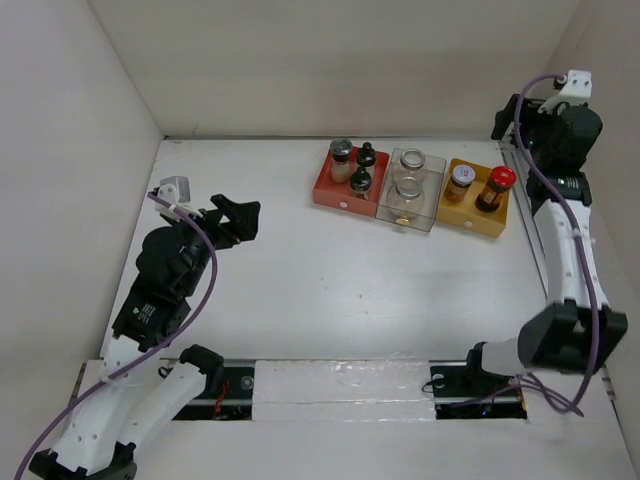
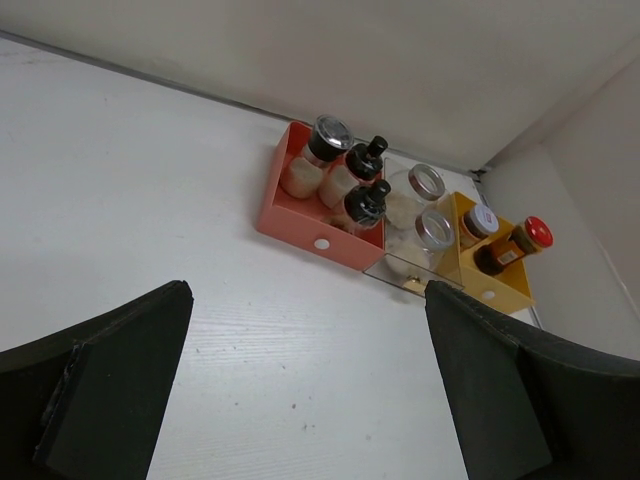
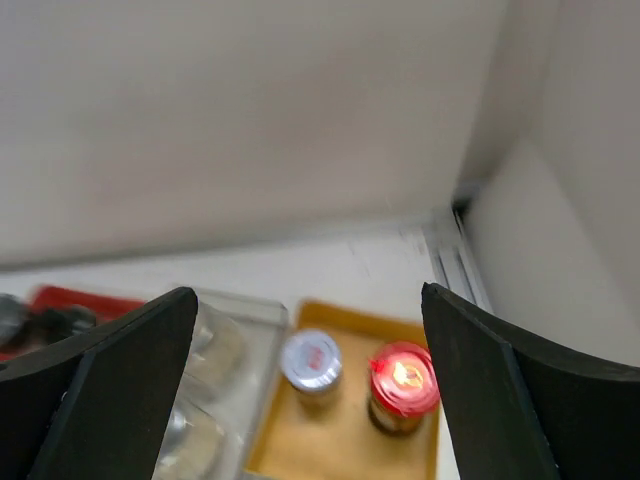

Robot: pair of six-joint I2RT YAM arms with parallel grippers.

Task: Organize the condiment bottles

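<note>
All seven condiment bottles stand upright in three trays set in a row. The yellow tray [image 1: 470,222] holds the silver-lidded jar [image 1: 460,178] and the red-capped bottle [image 1: 499,180]. Touching the yellow tray's left side is the clear tray [image 1: 427,218] with two glass jars [image 1: 411,160]. Further left, the red tray [image 1: 328,190] holds the grey-lidded shaker [image 1: 341,152] and two black-capped shakers [image 1: 366,154].

The right gripper [image 3: 305,300] hangs raised just beyond the yellow tray's far edge, jaws wide and empty, with the red-capped bottle below it. The left gripper [image 1: 245,220], also wide and empty, sits well left of the yellow tray. The right arm is nearer, and the sorting looks finished.
</note>
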